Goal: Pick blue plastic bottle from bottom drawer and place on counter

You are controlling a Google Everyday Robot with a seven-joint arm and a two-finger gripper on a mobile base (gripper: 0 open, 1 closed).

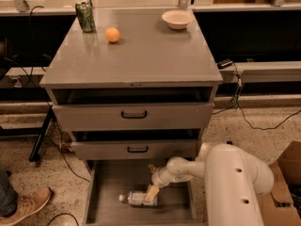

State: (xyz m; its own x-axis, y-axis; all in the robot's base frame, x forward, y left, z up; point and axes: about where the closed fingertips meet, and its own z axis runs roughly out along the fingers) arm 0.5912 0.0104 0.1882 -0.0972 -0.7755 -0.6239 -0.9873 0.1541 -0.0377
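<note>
The blue plastic bottle lies on its side on the grey floor of the open bottom drawer, white cap pointing left. My gripper reaches down into the drawer from the right and sits right at the bottle's right end, partly covering it. The white arm runs back to my body at the lower right. The counter is the glossy grey top of the cabinet above.
On the counter stand a green can, an orange ball and a white bowl. Two upper drawers with black handles overhang the bottom drawer. A person's shoe is at the lower left, a cardboard box at the right.
</note>
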